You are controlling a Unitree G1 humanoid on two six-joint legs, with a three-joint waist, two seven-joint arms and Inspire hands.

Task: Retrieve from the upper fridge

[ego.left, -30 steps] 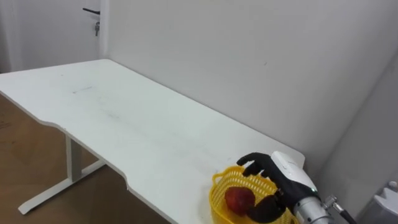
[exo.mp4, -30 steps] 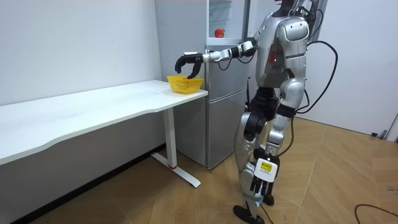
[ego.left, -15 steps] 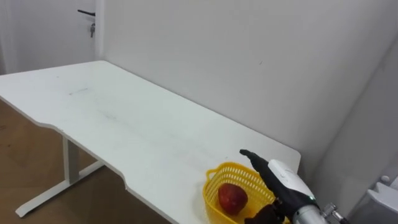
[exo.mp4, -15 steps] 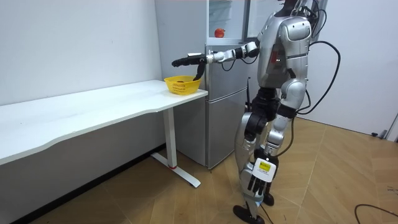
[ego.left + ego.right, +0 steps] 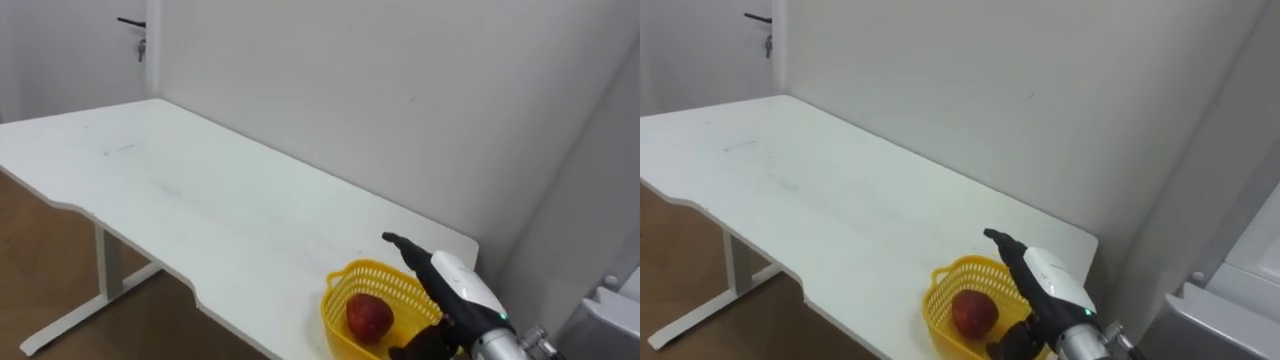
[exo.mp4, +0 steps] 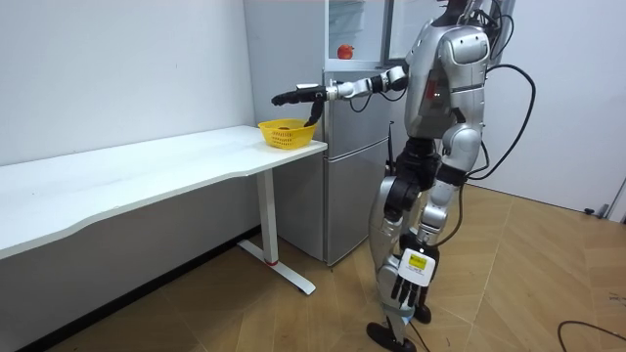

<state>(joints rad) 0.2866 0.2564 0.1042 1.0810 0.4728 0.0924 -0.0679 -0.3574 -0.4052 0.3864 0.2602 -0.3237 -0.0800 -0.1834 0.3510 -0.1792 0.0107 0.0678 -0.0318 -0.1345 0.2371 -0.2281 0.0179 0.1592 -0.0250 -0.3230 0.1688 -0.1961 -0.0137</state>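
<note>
Right hand (image 5: 458, 292), fingers straight and apart, over yellow basket (image 5: 348, 277) on tabletop's (image 5: 200, 200) right corner | apple (image 5: 368, 316) inside, seemingly delivered | next: withdraw arm

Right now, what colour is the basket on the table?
The basket is yellow, clearest in the left eye view.

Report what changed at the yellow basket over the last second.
The right hand, curled over the red fruit in the yellow basket a second ago, has opened and lifted; its fingers now stretch straight above the rim. The fruit and basket stay put on the white table. The left hand hangs at the robot's side as before.
</note>
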